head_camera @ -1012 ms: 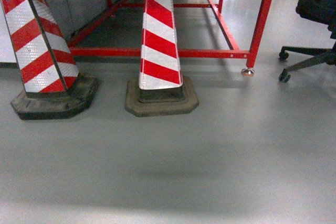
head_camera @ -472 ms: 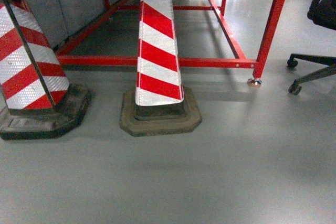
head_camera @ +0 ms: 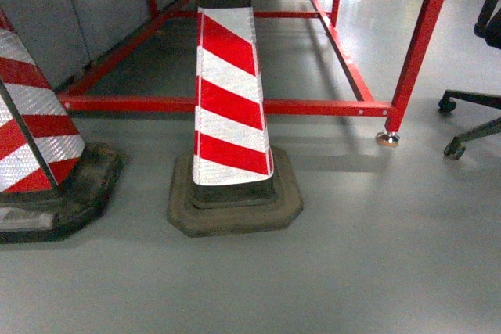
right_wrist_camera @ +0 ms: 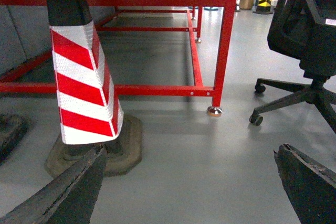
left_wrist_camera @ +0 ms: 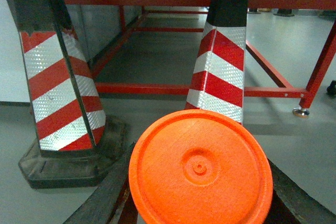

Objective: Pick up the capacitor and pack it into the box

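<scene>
Left hand (left_wrist_camera: 199, 211) closed on capacitor (left_wrist_camera: 200, 169), orange face toward wrist camera; right hand (right_wrist_camera: 189, 192) spread wide, empty; box unseen

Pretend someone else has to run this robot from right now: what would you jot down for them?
Left gripper: shut on the orange capacitor, which sits between its dark fingers.
Right gripper: open, fingers spread, nothing between them.
Box: not in any view. Ahead are only striped cones, a red frame and an office chair.
Done: capacitor picked.
Left: find the box, put the capacitor in.
</scene>
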Available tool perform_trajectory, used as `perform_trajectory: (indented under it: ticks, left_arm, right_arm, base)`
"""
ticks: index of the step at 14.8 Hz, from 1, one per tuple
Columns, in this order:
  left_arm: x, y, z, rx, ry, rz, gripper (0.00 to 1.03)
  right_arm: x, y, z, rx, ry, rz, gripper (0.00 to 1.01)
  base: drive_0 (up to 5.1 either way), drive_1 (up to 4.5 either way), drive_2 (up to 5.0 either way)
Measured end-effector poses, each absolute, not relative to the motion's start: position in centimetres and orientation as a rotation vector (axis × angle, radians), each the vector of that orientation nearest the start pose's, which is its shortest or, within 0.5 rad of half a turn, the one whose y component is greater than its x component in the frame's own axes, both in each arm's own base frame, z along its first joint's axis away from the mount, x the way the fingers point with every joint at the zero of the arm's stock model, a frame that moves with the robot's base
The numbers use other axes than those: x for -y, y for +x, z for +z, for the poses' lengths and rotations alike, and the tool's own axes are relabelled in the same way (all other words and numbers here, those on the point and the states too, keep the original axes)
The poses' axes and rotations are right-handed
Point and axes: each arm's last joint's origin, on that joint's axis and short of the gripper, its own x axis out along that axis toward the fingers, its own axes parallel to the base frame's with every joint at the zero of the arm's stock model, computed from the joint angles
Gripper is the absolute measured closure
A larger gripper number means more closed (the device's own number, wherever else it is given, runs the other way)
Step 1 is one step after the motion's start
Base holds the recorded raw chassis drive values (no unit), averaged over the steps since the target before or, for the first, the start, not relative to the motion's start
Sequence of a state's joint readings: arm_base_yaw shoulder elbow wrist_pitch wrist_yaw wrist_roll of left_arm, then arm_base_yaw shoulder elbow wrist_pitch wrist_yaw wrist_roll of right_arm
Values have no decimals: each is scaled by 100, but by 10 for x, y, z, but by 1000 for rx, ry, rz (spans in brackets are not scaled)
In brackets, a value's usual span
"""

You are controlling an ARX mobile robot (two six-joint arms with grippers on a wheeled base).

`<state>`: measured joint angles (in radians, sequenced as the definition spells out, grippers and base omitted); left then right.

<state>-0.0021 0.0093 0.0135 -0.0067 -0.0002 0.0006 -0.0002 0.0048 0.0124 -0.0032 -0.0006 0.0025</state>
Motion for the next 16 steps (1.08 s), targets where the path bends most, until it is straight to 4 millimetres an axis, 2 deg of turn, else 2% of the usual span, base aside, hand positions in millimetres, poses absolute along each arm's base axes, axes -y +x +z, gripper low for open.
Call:
perform_trajectory:
  ticks: [16]
  left_arm:
    - [0,97,167,-3,1,-2,59]
  right_arm:
    - [0,97,167,2,2,0,3]
  base:
    - [9,401,-384]
